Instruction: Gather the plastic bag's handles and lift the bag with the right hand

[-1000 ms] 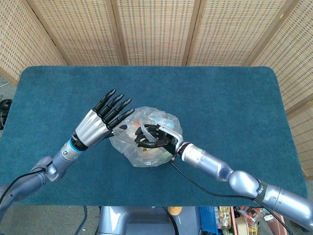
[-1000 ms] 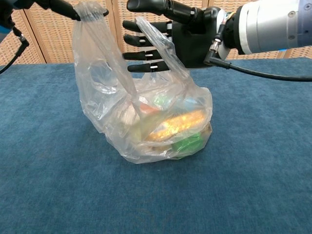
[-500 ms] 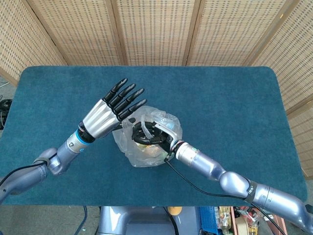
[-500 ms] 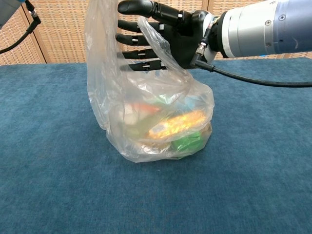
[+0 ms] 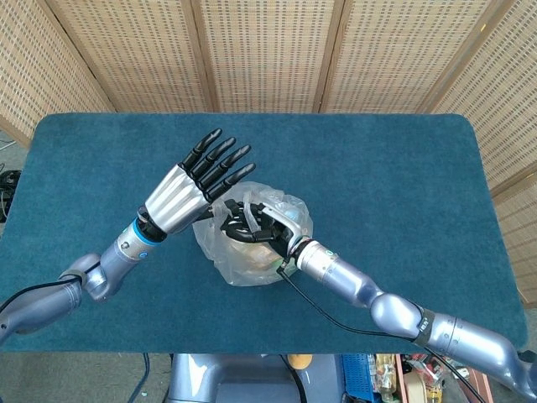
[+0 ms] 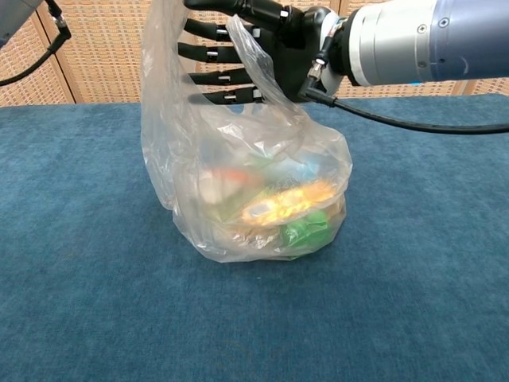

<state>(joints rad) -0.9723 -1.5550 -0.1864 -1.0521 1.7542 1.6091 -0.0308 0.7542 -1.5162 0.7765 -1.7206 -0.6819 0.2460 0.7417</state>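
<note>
Woven cane screens stand behind a table (image 5: pixel 403 168) covered in blue-green cloth. Near the middle of the cloth sits a clear plastic bag (image 6: pixel 254 207), its bottom resting on the table and its film drawn upward. Through the film show an orange-yellow corn cob and, just below it, something green (image 6: pixel 306 229); other pale shapes inside are too blurred to name. The right hand (image 6: pixel 254 48) reaches in from the right at the top of the bag, palm turned toward the bag's mouth, its black fingers (image 6: pixel 208 54) stretched sideways and apart. One handle (image 6: pixel 254 60) runs as a twisted strip across the front of those fingers and palm, so the hand touches the film, but the fingers are not closed around it. In the head view the same right hand (image 5: pixel 252 227) lies over the bag's opening, with a loop of film around it. The left hand (image 5: pixel 195 180) is raised above and to the left of the bag, fingers straight and slightly fanned, pointing up and to the right. In the chest view the bag's left side rises out of the top of the frame, and whether the left hand is holding that film I cannot tell.
</note>
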